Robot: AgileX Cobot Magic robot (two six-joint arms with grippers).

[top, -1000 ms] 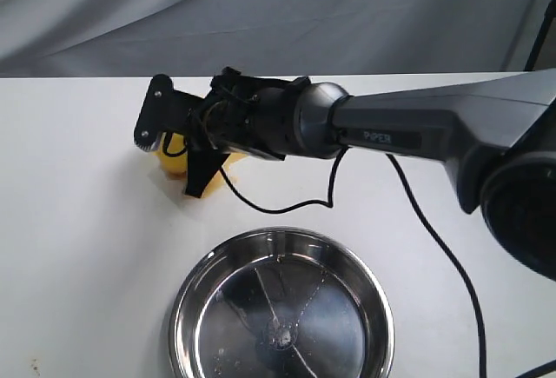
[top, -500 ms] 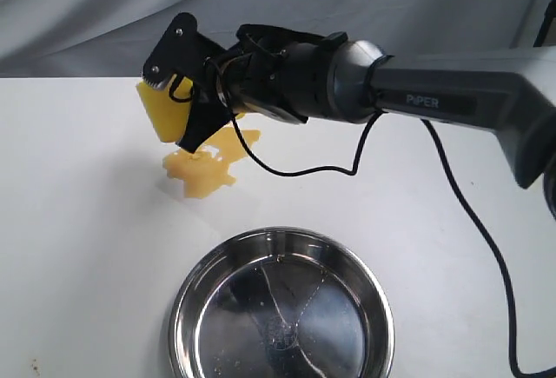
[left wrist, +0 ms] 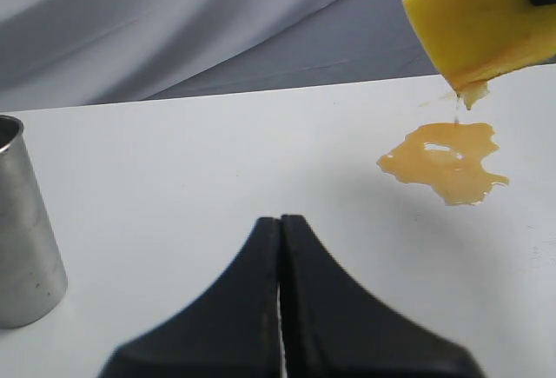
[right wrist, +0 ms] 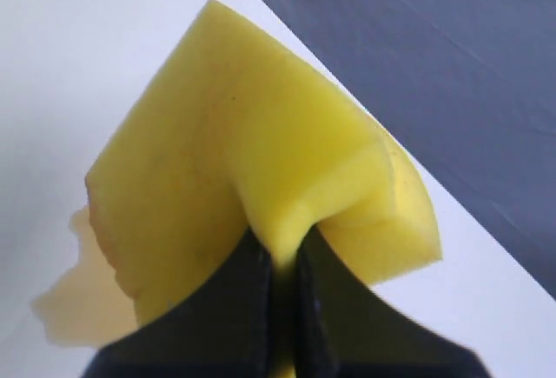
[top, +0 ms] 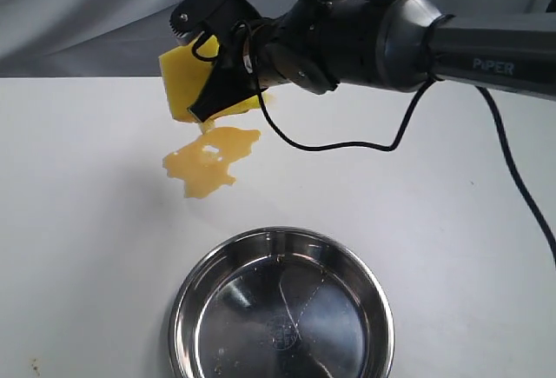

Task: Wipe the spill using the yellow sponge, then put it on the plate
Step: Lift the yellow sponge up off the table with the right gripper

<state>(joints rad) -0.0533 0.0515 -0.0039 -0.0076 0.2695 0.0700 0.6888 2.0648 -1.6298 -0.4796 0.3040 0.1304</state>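
Note:
My right gripper (top: pixel 208 56) is shut on the yellow sponge (top: pixel 185 85), holding it in the air above the table; the foam is pinched and folded between the jaws (right wrist: pixel 282 248). The sponge (left wrist: pixel 486 17) drips from its lower corner. Below it lies the amber spill (top: pixel 208 161) on the white table, also seen as the spill (left wrist: pixel 447 159) and the spill (right wrist: pixel 78 295). The steel plate (top: pixel 187 308) sits near the front edge with a few droplets inside. My left gripper (left wrist: pixel 280 222) is shut on nothing, well above the table, well away from the spill.
A steel cup (left wrist: pixel 22 239) stands on the table beside my left gripper. A black cable (top: pixel 330 143) hangs from the right arm over the table. Grey cloth (top: pixel 87 13) backs the far edge.
My right gripper has lifted the sponge off the table and moved it up and slightly right. The spill, covered a second ago, now lies exposed beneath it.

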